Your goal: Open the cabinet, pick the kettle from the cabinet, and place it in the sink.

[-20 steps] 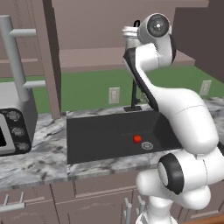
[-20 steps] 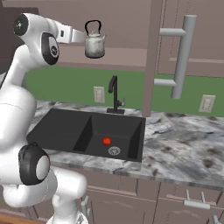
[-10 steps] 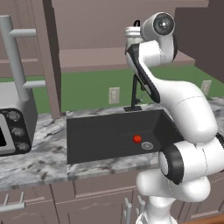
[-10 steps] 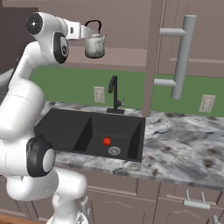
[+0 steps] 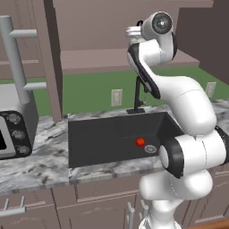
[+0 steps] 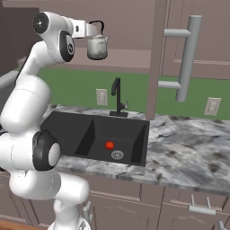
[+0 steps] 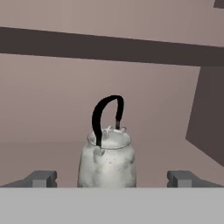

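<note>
Silvery kettle [image 6: 98, 46] sits just beyond the open claw [image 6: 92, 30], not yet held. Advice: once it's gripped, swing slowly, keep upright, lower into the sink [image 6: 90, 134], avoiding the faucet [image 6: 117, 96].

Arm up high, upper link rising from the base, elbow bent, forearm folded back, wrist at the top with the hand pointing forward, roughly level. Gripper [image 7: 111, 178] jaws spread wide, one fingertip at each side of the hand view, nothing touching either one. From the right base view the gripper [image 6: 92, 30] sits just off the wrist.
</note>
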Robot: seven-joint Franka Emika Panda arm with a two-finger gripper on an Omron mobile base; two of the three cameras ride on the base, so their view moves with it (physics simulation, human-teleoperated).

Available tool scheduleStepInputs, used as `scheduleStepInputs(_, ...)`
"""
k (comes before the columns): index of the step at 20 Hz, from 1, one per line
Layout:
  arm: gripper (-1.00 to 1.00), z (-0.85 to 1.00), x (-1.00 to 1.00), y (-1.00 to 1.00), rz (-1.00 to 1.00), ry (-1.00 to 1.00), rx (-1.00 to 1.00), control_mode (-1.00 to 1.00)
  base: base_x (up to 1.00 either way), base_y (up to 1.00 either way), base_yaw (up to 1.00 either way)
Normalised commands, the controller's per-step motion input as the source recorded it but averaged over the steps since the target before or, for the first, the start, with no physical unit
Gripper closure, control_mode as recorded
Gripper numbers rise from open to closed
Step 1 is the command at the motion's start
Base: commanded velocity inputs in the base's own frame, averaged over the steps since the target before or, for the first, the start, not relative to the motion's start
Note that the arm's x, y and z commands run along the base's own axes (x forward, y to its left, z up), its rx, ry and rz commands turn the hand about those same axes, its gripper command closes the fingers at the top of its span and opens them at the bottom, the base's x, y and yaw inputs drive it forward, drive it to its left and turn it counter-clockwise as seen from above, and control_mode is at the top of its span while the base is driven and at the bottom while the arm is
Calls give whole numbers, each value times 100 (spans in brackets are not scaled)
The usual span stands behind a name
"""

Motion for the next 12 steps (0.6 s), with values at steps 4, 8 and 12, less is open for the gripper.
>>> scheduleStepInputs(4, -100, 0, 26, 11, -5, 0, 0, -100, 0, 0, 0)
scheduleStepInputs(8, -100, 0, 29, 12, -6, 0, 0, -100, 0, 0, 0)
scheduleStepInputs(12, -100, -6, 34, 13, -4, 3, 1, -100, 0, 0, 0)
